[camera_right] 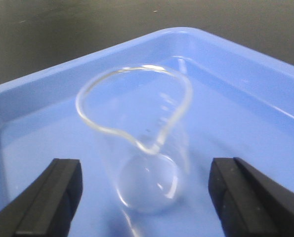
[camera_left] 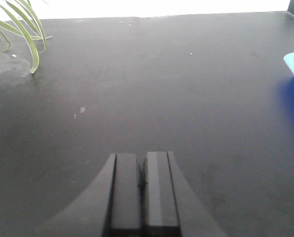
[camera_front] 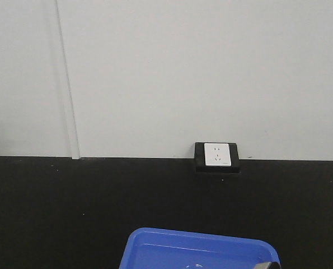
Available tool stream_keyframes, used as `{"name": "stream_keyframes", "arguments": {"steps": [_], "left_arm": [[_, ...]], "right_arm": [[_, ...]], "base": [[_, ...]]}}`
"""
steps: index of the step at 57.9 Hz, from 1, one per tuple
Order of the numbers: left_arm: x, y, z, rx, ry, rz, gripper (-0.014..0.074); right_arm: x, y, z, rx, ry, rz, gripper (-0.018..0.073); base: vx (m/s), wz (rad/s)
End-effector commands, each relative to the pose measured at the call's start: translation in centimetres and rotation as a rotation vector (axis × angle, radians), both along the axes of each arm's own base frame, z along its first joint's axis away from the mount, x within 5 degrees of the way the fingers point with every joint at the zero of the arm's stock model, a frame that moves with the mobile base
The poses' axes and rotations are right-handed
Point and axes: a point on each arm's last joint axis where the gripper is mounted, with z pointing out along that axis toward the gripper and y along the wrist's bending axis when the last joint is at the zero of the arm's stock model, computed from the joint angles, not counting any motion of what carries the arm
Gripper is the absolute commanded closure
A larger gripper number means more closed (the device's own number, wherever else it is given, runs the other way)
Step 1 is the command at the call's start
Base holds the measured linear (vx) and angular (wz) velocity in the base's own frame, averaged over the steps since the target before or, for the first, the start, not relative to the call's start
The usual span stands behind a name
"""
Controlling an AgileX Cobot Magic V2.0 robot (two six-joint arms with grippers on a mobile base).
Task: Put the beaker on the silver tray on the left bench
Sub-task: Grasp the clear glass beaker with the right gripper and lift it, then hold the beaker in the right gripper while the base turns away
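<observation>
I've got the right gripper (camera_right: 144,195) spread wide, with the beaker (camera_right: 137,123) standing upright between the fingers and touching neither. It's lined up for a squeeze on its sides where it sits in the blue tray (camera_right: 245,84). Left gripper (camera_left: 143,195) is closed on nothing over the bench (camera_left: 161,89), just parked out of the way I guess.

**Blue tray on a black bench top, under a white wall**

A white wall (camera_front: 183,73) is seen across the upper half, marked by a vertical seam near its left side. Below it, a black bench top (camera_front: 71,207) is spread from edge to edge. A white socket (camera_front: 216,155) in a black housing is set where wall and top meet. A blue tray (camera_front: 155,246) is cut off by the bottom edge; inside it, only a faint curved rim of the beaker (camera_front: 196,265) is made out.
</observation>
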Motion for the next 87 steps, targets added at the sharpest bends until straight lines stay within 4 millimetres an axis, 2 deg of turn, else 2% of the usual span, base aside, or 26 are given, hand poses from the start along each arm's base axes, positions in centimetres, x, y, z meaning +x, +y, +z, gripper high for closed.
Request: {"name": "stream_keyframes", "arguments": {"steps": [1, 16, 22, 28, 34, 36, 43, 54, 63, 69, 80, 87], "left_arm": [[0.1, 0.0, -0.1, -0.005, -0.066, -0.005, 0.0594], [0.1, 0.0, -0.1, -0.005, -0.066, -0.005, 0.0594], [0.1, 0.0, -0.1, -0.005, -0.066, -0.005, 0.0594], [0.1, 0.0, -0.1, -0.005, -0.066, -0.005, 0.0594], [0.1, 0.0, -0.1, -0.005, -0.066, -0.005, 0.0594], [0.1, 0.0, -0.1, -0.005, -0.066, -0.005, 0.0594], [0.1, 0.0, -0.1, -0.005, -0.066, -0.005, 0.0594], [0.1, 0.0, -0.1, -0.005, -0.066, -0.005, 0.0594], [0.1, 0.0, -0.1, -0.005, -0.066, -0.005, 0.0594], [0.1, 0.0, -0.1, -0.005, -0.066, -0.005, 0.0594], [0.1, 0.0, -0.1, -0.005, -0.066, -0.005, 0.0594], [0.1, 0.0, -0.1, -0.005, -0.066, -0.005, 0.0594]], "right_arm": [[1.3, 1.1, 1.9, 0.099, -0.126, 0.018, -0.0006], [3.9, 3.6, 1.4, 0.134, -0.158, 0.035, -0.0003], [4.4, 4.2, 1.6, 0.146, -0.173, 0.03, 0.0046], [4.5, 4.3, 1.8, 0.161, -0.168, 0.005, 0.0221], [4.5, 4.2, 2.3, 0.184, -0.144, 0.002, 0.048], [4.5, 4.2, 2.7, 0.178, -0.152, 0.007, 0.0573], [4.4, 4.1, 5.1, 0.177, -0.139, -0.011, 0.0571], [3.6, 2.8, 10.8, 0.111, -0.082, -0.135, 0.0566], [1.6, 0.4, 16.1, 0.011, -0.068, -0.339, 0.0566], [-0.7, -2.1, 19.2, -0.08, -0.068, -0.517, 0.0566], [-5.8, -6.4, 22.8, -0.198, -0.033, -0.811, 0.0565], [-8.6, -7.8, 24.2, -0.221, -0.046, -0.875, 0.0564]], "base": [[0.0, 0.0], [0.0, 0.0], [0.0, 0.0], [0.0, 0.0], [0.0, 0.0], [0.0, 0.0], [0.0, 0.0], [0.0, 0.0], [0.0, 0.0], [0.0, 0.0], [0.0, 0.0], [0.0, 0.0]]}}
